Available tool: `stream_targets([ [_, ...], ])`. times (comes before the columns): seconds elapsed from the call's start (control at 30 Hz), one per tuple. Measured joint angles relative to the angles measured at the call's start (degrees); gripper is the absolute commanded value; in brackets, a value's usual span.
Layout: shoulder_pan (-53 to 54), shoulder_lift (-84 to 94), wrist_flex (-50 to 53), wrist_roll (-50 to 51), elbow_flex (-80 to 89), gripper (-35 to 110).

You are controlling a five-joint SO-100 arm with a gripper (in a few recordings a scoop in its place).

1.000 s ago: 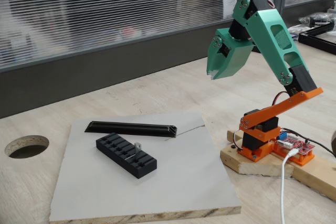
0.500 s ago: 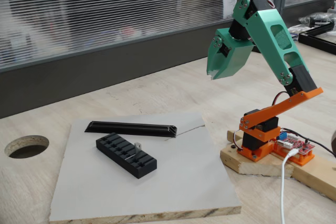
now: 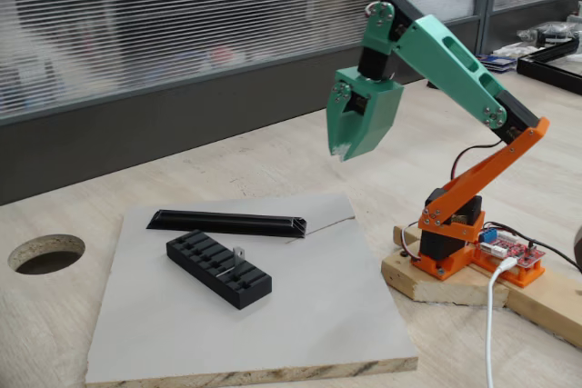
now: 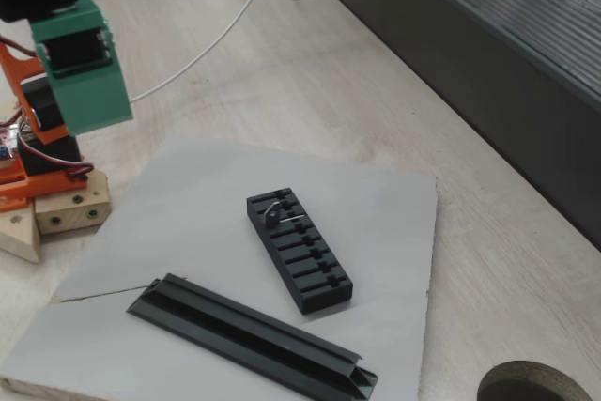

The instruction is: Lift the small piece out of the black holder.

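Observation:
The black holder (image 3: 218,268) lies slantwise on a grey board (image 3: 300,315), its slotted top facing up. The small piece (image 3: 239,254), a tiny grey metal tab, stands upright in a slot near the holder's right end; in a fixed view the small piece (image 4: 272,213) sits near the upper end of the holder (image 4: 299,249). My green gripper (image 3: 344,154) hangs high in the air, pointing down, well to the right of and above the holder. Its jaws look shut with nothing in them. From the other side the gripper (image 4: 84,82) hovers left of the board.
A long black V-profile rail (image 3: 227,223) lies on the board just behind the holder. A round hole (image 3: 45,252) is cut into the wooden table at the left. The orange arm base (image 3: 450,247) sits on a wood block to the right, with a white cable.
The arm has reached out: the gripper moved left and slightly down, toward the board. The holder, the small piece and the rail have not moved.

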Motion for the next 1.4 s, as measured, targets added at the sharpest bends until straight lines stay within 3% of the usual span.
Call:
stream_targets([
  [0.23,-12.74,-1.23,-1.23,20.65,0.0,13],
  [0.4,-19.07,-7.21,-11.69,27.51,0.18,13],
  [0.83,-24.26,-25.14,-25.31,28.92,0.18,13],
  [1.07,-24.17,-32.17,-38.67,28.92,0.35,14],
  [1.3,-24.43,-33.66,-41.04,28.92,0.44,15],
  [1.4,-24.08,-33.66,-41.22,28.92,0.44,22],
])
